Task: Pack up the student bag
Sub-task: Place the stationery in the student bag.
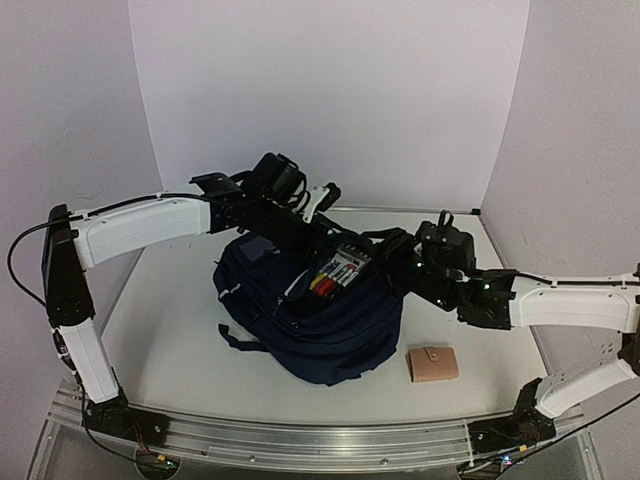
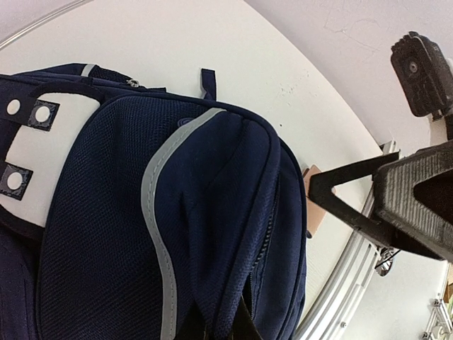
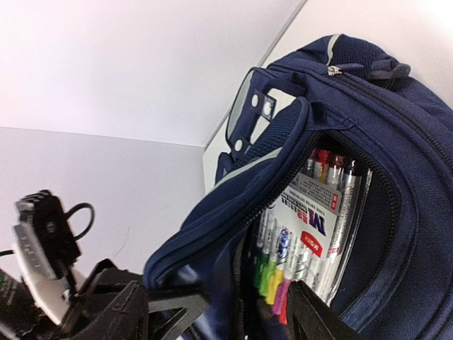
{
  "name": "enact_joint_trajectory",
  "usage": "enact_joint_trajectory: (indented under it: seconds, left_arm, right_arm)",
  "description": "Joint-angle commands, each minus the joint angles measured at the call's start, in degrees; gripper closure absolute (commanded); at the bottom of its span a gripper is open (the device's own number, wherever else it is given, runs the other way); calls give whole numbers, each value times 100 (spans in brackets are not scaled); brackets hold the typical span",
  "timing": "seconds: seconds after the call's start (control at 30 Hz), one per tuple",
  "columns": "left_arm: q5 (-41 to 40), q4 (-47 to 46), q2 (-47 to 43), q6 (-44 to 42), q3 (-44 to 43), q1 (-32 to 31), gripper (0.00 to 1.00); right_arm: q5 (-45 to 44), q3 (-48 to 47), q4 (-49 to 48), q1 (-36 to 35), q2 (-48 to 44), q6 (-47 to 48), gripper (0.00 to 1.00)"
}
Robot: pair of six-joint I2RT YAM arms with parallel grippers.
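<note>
Evidently limp, the bag [image 1: 330,335] is best held by its flap rim.
Left gripper [image 2: 223,327] pinches that rim; right gripper [image 3: 230,301] stands wide over the pen pack [image 3: 311,227].

L arm [image 1: 140,228]: white moulded shells w/ blk joints btwn them, plus a blk link low on the left. Thin blk cable [image 1: 14,262] loops out beside it. R arm [image 1: 575,305]: same white shells, blk wrist section w/ small green LEDs [image 1: 485,289]. Bases [image 1: 108,412]: blk blocks. L fingers [image 2: 417,205]: blk plastic, fine ribbed print layers, triangular cut-out. R fingers [image 3: 322,320]: blk, same angular build.
</note>
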State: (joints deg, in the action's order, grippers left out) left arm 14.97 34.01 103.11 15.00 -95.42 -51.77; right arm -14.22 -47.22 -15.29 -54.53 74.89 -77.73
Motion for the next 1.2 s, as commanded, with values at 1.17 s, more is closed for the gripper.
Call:
enact_joint_trajectory:
  seconds: [1.17]
  left_arm:
    - [821,-527,-582,-217,149,100,100]
  right_arm:
    - [483,-754,400,-51,1208,1411,70]
